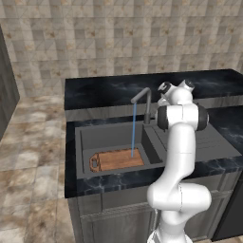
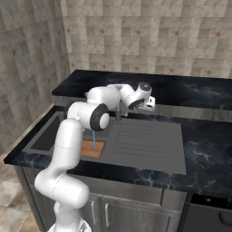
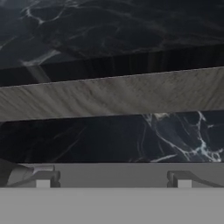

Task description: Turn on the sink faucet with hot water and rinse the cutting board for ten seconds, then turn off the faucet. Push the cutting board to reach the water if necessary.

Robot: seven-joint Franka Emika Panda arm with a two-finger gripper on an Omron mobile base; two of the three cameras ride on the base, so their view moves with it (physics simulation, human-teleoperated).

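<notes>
One cutting board [image 1: 117,159] lies flat on the floor of the sink [image 1: 85,137], against the basin's front wall, its rounded handle end toward the front left corner. Water [image 1: 133,129] falls in a thin blue line from the spout of the sink faucet [image 1: 144,101] and lands on the board's right half. Faucet stem stands at the back rim of the basin, spout bent out over it. Ribbed drainboard [image 2: 145,140] runs off the basin's right side, all set in the black marbled surface [image 2: 204,149]. Claw [image 3: 113,178] sits up by the faucet stem at the back edge of the surface, aimed at the low grey ledge [image 3: 113,94] behind the sink. Fingertips [image 3: 43,178] stand wide apart, released, nothing between them.
</notes>
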